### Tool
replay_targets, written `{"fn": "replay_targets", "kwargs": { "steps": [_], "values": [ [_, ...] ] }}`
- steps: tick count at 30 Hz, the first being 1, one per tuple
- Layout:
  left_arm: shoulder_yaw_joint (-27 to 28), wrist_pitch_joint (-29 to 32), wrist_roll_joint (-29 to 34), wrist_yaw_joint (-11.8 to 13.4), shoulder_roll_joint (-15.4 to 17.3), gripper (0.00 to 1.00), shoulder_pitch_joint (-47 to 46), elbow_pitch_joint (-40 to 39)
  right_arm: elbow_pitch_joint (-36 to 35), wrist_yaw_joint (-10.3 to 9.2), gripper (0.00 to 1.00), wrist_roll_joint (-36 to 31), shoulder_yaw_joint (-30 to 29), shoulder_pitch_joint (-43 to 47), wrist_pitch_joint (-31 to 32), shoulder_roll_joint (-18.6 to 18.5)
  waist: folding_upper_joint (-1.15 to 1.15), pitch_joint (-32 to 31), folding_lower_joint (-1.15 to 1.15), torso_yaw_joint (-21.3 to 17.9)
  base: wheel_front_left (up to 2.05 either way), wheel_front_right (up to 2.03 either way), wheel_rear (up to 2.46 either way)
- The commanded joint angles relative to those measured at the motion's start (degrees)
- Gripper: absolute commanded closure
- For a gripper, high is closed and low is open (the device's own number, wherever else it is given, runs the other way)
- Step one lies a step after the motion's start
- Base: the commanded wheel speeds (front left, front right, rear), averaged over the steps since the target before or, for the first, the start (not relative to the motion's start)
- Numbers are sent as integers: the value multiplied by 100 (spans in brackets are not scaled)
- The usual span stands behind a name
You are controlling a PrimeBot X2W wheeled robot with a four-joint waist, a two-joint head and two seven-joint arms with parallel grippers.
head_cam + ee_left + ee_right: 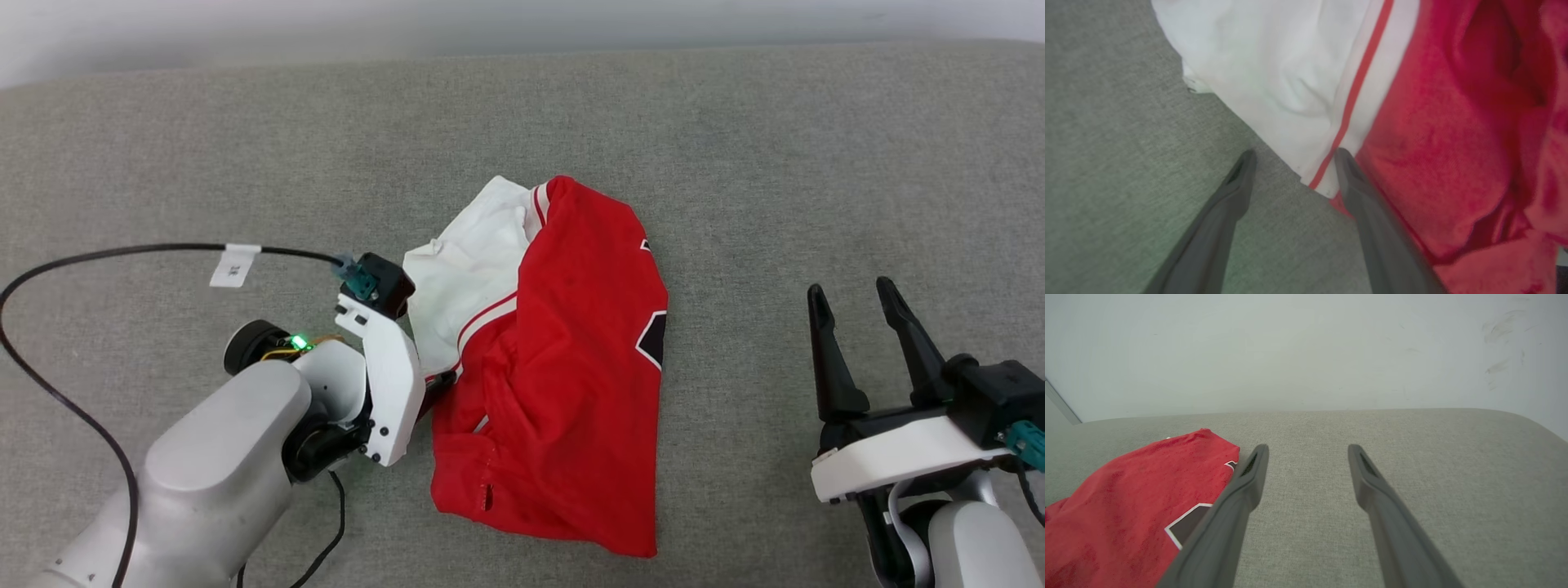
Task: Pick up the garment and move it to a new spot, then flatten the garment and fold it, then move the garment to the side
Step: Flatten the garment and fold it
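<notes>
The garment [563,367] lies bunched in the middle of the grey surface, a red body with a white sleeve [465,278] on its left side and black white-edged lettering at its right edge. My left gripper [1294,157] is open at the garment's left edge, its fingers straddling the striped hem of the white sleeve [1290,81]; in the head view the white wrist housing partly hides the fingers. My right gripper [857,302] stands open and holds nothing, well to the right of the garment [1126,514].
The grey cloth-covered surface [775,163] stretches wide on all sides, with a pale wall [1306,347] behind its far edge. A black cable [98,257] with a white tag [235,265] loops over the surface at the left.
</notes>
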Motion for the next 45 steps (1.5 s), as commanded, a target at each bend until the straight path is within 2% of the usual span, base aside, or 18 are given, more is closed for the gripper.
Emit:
{"fn": "replay_targets", "kwargs": {
  "steps": [1, 2, 4, 7, 14, 19, 26, 29, 32, 33, 34, 35, 36, 41, 45],
  "values": [
    [-274, 300, -37, -35, -88, 77, 239, 201, 32, -2, 0, 31, 20, -94, -41, -2, 0, 3, 0, -15, 0, 0, 0],
    [-312, 320, -47, -38, -111, 100, 243, 235, 62, -2, 0, 47, 32, -108, -56, -1, 0, 1, 0, -20, 0, 0, 0],
    [-358, 325, -64, -47, -146, 100, 201, 289, 114, -2, 0, 83, 61, -146, -83, -2, 0, -22, 0, -28, 0, 0, 0],
    [-262, -54, 121, 45, -135, 100, 60, 329, 190, -2, 0, 102, 57, -111, -109, -2, 0, -106, 0, -6, 0, 0, 0],
    [39, -1091, 595, 596, 93, 100, -147, -47, 321, -2, 0, 74, -77, 80, -92, -2, 0, -479, 0, 182, 0, 0, 0],
    [216, -1383, 719, 1054, 575, 100, 178, -620, 325, -2, 0, 62, -132, 204, -52, 0, 0, -767, 0, 347, 0, 0, 0],
    [563, -1475, 274, 1941, 1292, 100, 1473, -1543, 252, -2, 0, 77, -191, 400, 16, -1, 0, -1048, 0, 451, 0, 0, 0],
    [638, -1440, -69, 2266, 1456, 100, 2205, -1724, 220, -3, 0, 84, -200, 471, 57, -1, 0, -1106, 0, 454, 0, 0, 0],
    [655, -1445, -422, 2412, 1394, 100, 2780, -1721, 183, -3, 0, 80, -205, 517, 78, -2, 0, -1153, 0, 448, 0, 0, 0],
    [657, -1495, -480, 2424, 1364, 91, 2887, -1688, 170, -2, 0, 76, -209, 531, 90, -2, 0, -1163, 0, 446, 0, 0, 0],
    [665, -1555, -518, 2444, 1309, 56, 2973, -1655, 166, -2, 0, 68, -213, 544, 106, -1, 0, -1182, 0, 446, 0, 0, 0],
    [675, -1612, -556, 2448, 1249, 5, 3048, -1630, 157, -2, 0, 56, -218, 554, 119, -1, 0, -1206, 0, 447, 0, 0, 0],
    [685, -1694, -562, 2448, 1201, 0, 3091, -1610, 147, -2, 0, 42, -221, 566, 128, -1, 0, -1235, 0, 447, 0, 0, 0],
    [910, -2500, -273, 2627, 1039, 0, 2925, -1644, 109, -2, 0, -4, -252, 682, 205, -2, 0, -1415, 0, 454, 0, 0, 0],
    [993, -3204, 64, 2672, 893, 0, 2775, -1800, 64, -2, 0, -47, -265, 779, 278, -2, 0, -1568, 0, 467, 0, 0, 0]
  ]
}}
